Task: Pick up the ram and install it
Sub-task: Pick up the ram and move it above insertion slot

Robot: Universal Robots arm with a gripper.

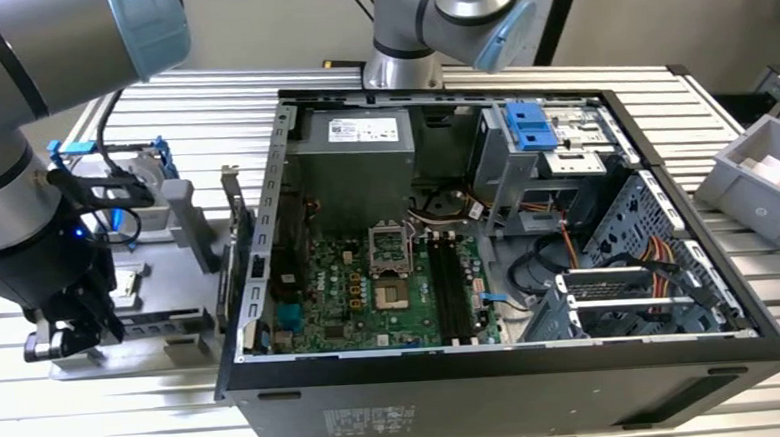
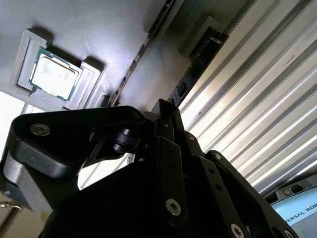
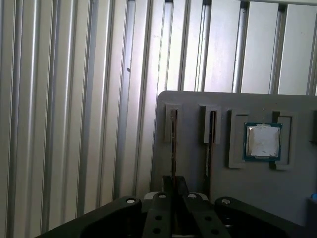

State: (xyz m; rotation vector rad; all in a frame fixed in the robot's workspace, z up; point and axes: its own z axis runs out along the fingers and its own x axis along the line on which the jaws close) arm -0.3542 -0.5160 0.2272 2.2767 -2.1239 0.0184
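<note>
The black gripper (image 3: 173,181) is clenched on the long, thin dark-green ram stick (image 2: 209,48) held edgewise just above the grey holder block (image 3: 297,148).

An open black metal computer case (image 1: 505,361) lies on a ribbed aluminium table (image 1: 197,113), showing a green motherboard (image 1: 348,306), a grey boxy power supply (image 1: 355,175) and a blue plastic drive bracket (image 1: 532,126). At the exterior view's left, just beside the case, the arm's black gripper (image 1: 69,340) hangs low over a flat grey parts tray (image 1: 149,346). A grey plastic bin (image 1: 748,175) sits at the exterior view's right.
</note>
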